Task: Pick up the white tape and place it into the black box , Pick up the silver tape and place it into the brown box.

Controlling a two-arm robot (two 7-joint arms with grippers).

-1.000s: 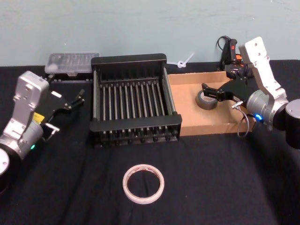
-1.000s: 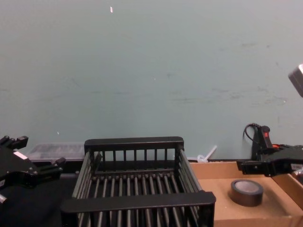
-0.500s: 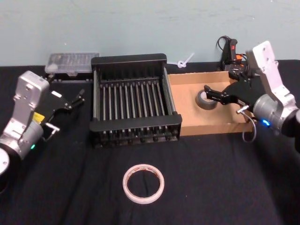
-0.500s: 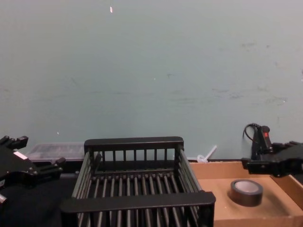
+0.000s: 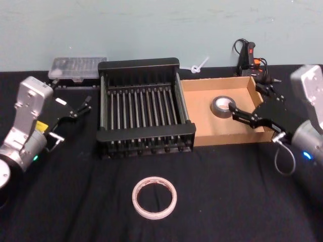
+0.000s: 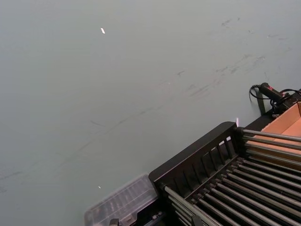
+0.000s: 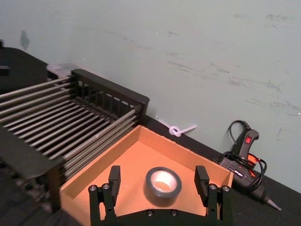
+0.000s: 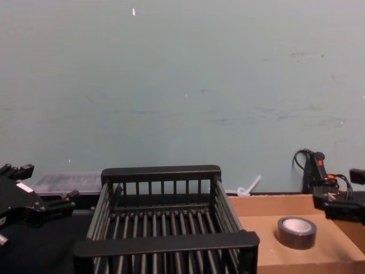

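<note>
The silver tape lies flat in the brown box, near its middle. My right gripper hangs open and holds nothing, just to the right of the roll and nearer to me. In the right wrist view its fingers frame the silver tape from a distance. The white tape lies flat on the black cloth in front of the black box, which has nothing in it. At the far left, beside the crate, my left gripper rests open.
A clear lidded container sits behind the crate's left corner. A glue gun with its cord lies behind the cardboard tray, and a white cable tie lies by the wall. The table ends at a teal wall.
My right gripper has drawn back from over the silver tape, moving right and toward me. The roll stays lying in the brown box. The left arm has not moved.
</note>
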